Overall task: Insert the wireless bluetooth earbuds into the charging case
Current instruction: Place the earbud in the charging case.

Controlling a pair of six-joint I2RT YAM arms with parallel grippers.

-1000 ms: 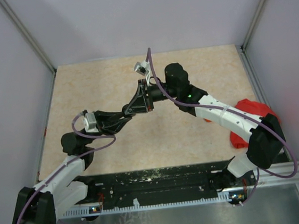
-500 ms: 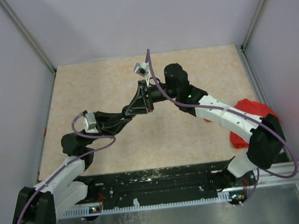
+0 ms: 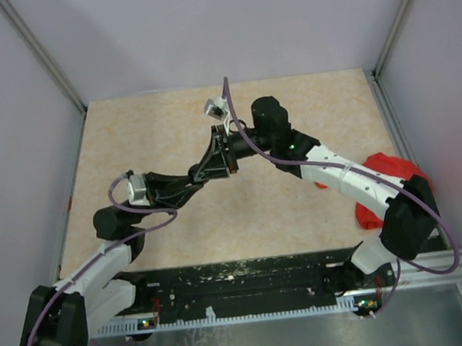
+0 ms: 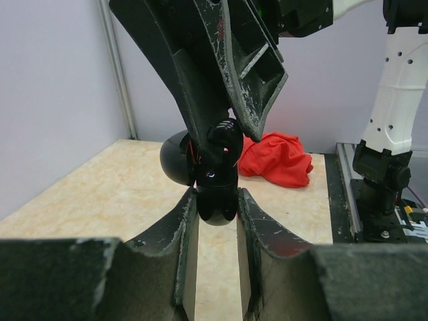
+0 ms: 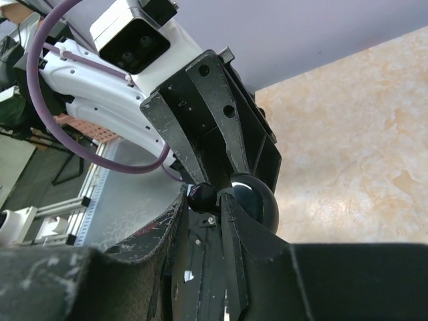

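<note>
My two grippers meet above the middle of the table. My left gripper (image 3: 229,158) (image 4: 215,197) is shut on a glossy black charging case (image 4: 217,200); its round lid (image 4: 175,160) hangs open behind. The case also shows in the right wrist view (image 5: 259,195). My right gripper (image 3: 222,141) (image 5: 204,200) reaches in level from the right, a small black earbud (image 5: 202,196) (image 4: 224,137) between its fingers. The earbud sits right at the top of the case, touching it. No other earbuds are in view.
A red cloth lump (image 3: 388,169) (image 4: 277,157) lies at the table's right edge by the right arm. The beige tabletop (image 3: 152,132) has grey walls on three sides, and a black rail (image 3: 250,278) runs along the near edge.
Both grippers, still together, have shifted very slightly toward the far left. The left one's hold on the case has not changed, but the right one has opened a little on the earbud.
</note>
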